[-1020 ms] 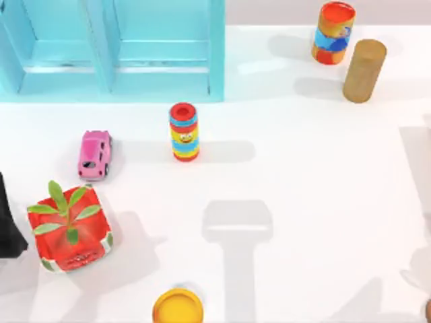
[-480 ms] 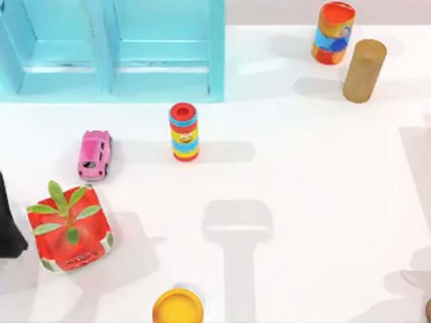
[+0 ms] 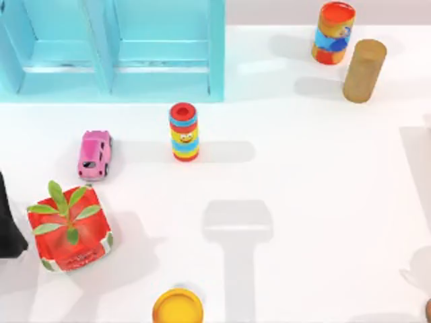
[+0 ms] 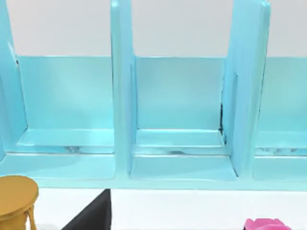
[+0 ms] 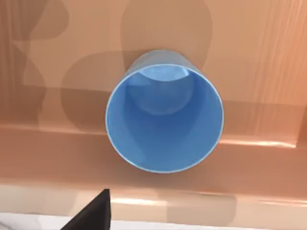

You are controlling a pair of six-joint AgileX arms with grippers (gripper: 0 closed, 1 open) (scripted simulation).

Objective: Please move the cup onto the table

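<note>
Cup [image 5: 164, 123] is the thing to move, and the right wrist view looks from the front into its open mouth. It lies on its side on a brown wooden surface [image 5: 259, 57], not on the white tabletop [image 3: 310, 202], so the main part of the task is not yet done. Nothing touches the cup in this view; whether the right end effector is released or clenched, I cannot tell. I judge that the right arm is only in front of the cup, before any grasp.

The left arm [image 3: 8, 222] is parked at the left edge of the tabletop, and its wrist camera faces the light-blue shelf unit [image 4: 177, 115]; its fingers I also cannot tell.

What is left: take hold of the cup, lift it, carry it over the tabletop, set it down on a free part.
</note>
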